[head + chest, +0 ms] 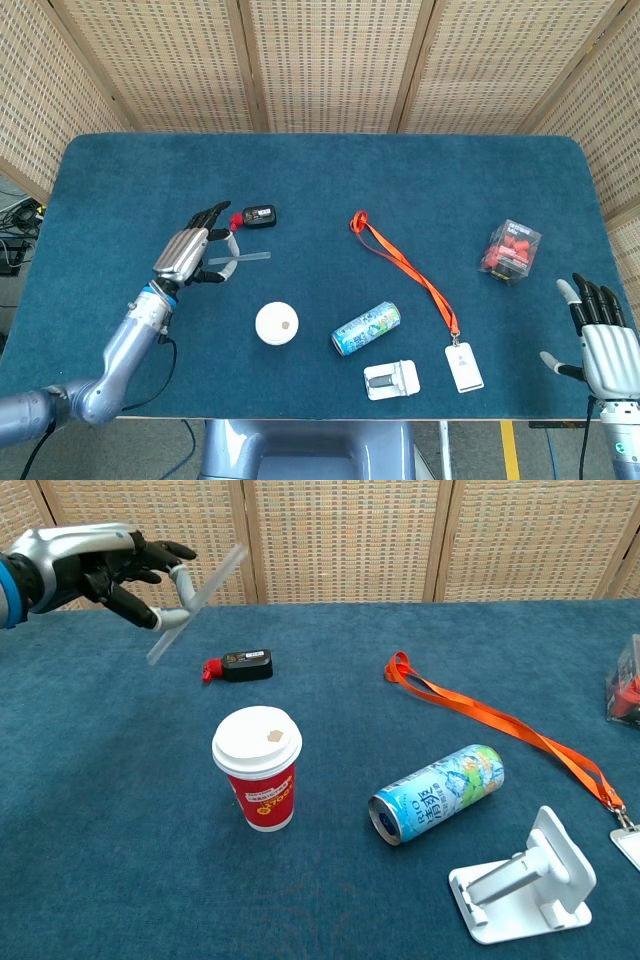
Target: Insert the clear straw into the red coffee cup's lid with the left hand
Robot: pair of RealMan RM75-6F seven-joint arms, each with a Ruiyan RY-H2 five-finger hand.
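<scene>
The red coffee cup with a white lid stands upright near the table's front, left of centre. My left hand is raised well above the table, up and to the left of the cup, and pinches the clear straw near its middle. The straw tilts, its upper end toward the right; in the head view the straw lies left of and beyond the lid. The left hand keeps its other fingers spread. My right hand hangs open at the table's front right corner, holding nothing.
A small black bottle with a red cap lies beyond the cup. A drink can lies on its side right of the cup, a white phone stand in front of it. An orange lanyard with a badge and a clear box of red pieces lie further right.
</scene>
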